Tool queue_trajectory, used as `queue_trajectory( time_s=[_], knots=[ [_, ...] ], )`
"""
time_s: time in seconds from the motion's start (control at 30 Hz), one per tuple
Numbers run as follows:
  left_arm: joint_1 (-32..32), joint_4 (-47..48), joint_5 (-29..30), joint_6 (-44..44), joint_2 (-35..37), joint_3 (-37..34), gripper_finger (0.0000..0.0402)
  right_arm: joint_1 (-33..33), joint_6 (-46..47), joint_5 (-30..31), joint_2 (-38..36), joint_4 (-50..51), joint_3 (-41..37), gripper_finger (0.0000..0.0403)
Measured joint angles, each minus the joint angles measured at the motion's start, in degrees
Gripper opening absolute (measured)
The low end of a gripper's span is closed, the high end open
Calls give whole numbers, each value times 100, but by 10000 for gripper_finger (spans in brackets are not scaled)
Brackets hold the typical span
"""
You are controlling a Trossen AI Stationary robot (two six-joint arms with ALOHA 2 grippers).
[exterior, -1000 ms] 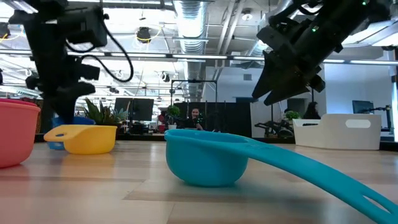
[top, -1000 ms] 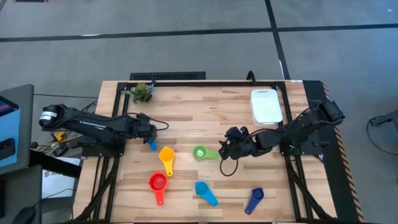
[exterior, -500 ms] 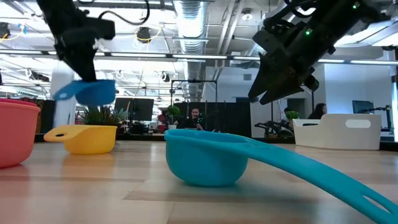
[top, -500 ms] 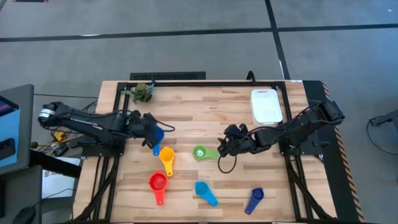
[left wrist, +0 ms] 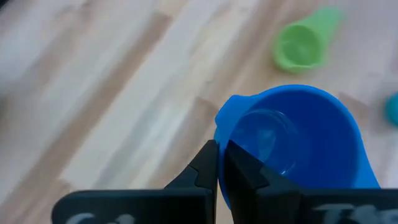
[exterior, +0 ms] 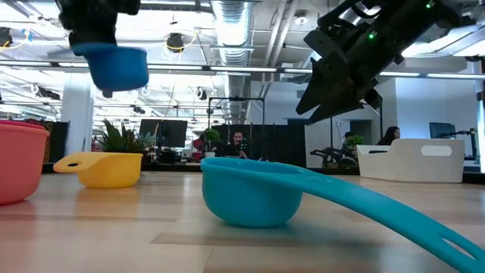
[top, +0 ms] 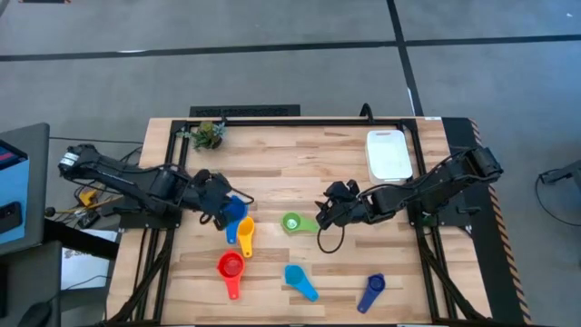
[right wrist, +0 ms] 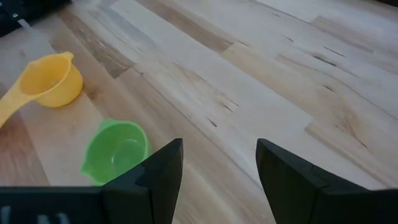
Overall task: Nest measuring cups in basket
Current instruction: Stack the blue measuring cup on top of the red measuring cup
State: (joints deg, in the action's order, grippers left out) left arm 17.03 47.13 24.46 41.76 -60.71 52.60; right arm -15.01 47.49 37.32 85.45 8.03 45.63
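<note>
My left gripper [top: 221, 214] is shut on a blue measuring cup [top: 235, 210], held in the air above the yellow cup [top: 244, 231]; the low view shows the blue cup [exterior: 117, 67] well clear of the wood. My right gripper [top: 325, 214] hovers open just right of the green cup [top: 291, 222], which stands on its base, as do the red cup [top: 231, 267], the lighter blue cup [top: 297, 277] and the dark blue cup [top: 371, 291]. No orange cup shows. The white basket [top: 388, 154] sits near the far right corner. My left gripper pinches the blue cup between its two fingers at the bowl's rim; the handle itself sticks out free. The cup is lifted clear and sits roughly level with its mouth up, sticking out beyond the fingertips.
A small green plant [top: 209, 134] stands at the far left corner. A black frame rail [top: 300, 121] borders the far edge. Bare wood lies between the green cup and the basket. The lighter blue cup [exterior: 250, 193] fills the low view's foreground.
My left gripper has lifted the blue cup off the table and carried it up and toward the table's right and near side, until it hangs over the yellow cup. My right gripper has crept slightly left toward the green cup.
</note>
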Motion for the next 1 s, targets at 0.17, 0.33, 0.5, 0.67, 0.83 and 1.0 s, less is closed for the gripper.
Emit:
queue_trajectory(
  time_s=[0.17, 0.33, 0.5, 0.67, 0.83, 1.0],
  knots=[
    [499, -719, -204, -28, -175, -136, 4, -169, 20, -109, 0, -24, 0, 225],
    [937, -850, -412, 186, -380, -136, 4, -352, 188, -117, 0, -39, 0, 225],
    [1511, -848, -255, 2016, -657, -136, 4, -536, 283, -122, 0, -38, 0, 225],
    [2158, -853, -349, 3123, -1152, -136, 4, -682, 349, -104, 0, -33, 0, 225],
    [2426, -851, -447, 3461, -1506, -136, 4, -666, 349, -67, 0, -35, -2, 225],
    [2432, -844, -429, 3547, -1732, -136, 4, -660, 354, -115, 0, -35, 0, 225]
  ],
)
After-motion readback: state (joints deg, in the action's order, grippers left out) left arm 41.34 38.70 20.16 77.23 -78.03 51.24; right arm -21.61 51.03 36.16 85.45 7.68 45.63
